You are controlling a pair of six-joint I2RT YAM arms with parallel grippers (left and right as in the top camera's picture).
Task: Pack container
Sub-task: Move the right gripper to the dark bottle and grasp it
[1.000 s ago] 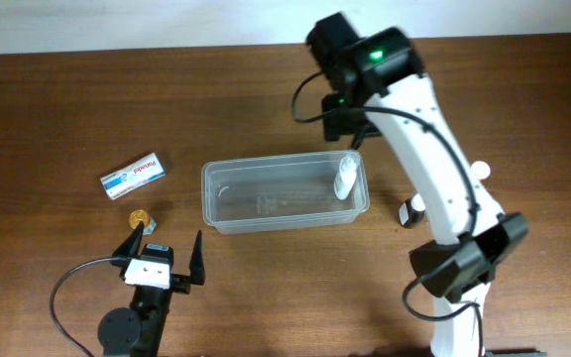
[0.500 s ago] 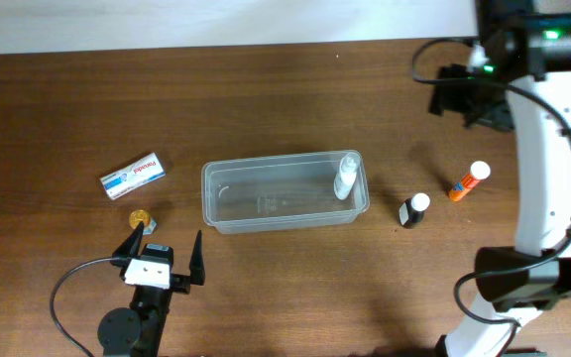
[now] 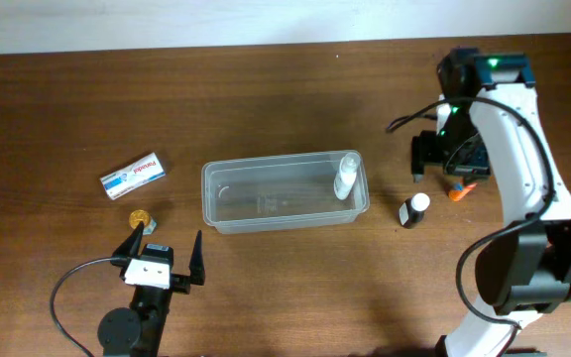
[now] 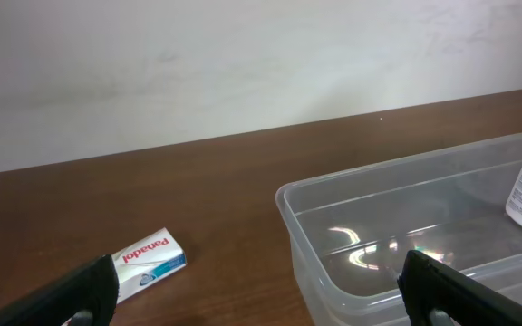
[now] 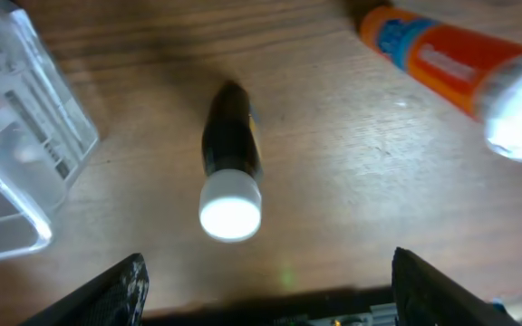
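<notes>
The clear container (image 3: 266, 226) stands mid-table with a white bottle (image 3: 345, 177) upright in its right end. A black bottle with a white cap (image 3: 413, 209) and an orange tube (image 3: 461, 190) lie to its right. My right gripper (image 3: 444, 159) hovers open and empty just above them. In the right wrist view the black bottle (image 5: 231, 163) is centred ahead of the open gripper (image 5: 275, 299), the orange tube (image 5: 451, 68) at the upper right, and the container's corner (image 5: 16, 181) at the left. My left gripper (image 3: 163, 250) is open and empty in front of the container (image 4: 284, 195).
A white Panadol box (image 3: 133, 176) lies left of the container and also shows in the left wrist view (image 4: 148, 263). A small gold object (image 3: 140, 216) lies just below it, near my left gripper. A pale wall runs behind the table's far edge.
My right arm swung from the container's back right corner out to the far right, then came back down over the black bottle and orange tube. The left arm has not moved.
</notes>
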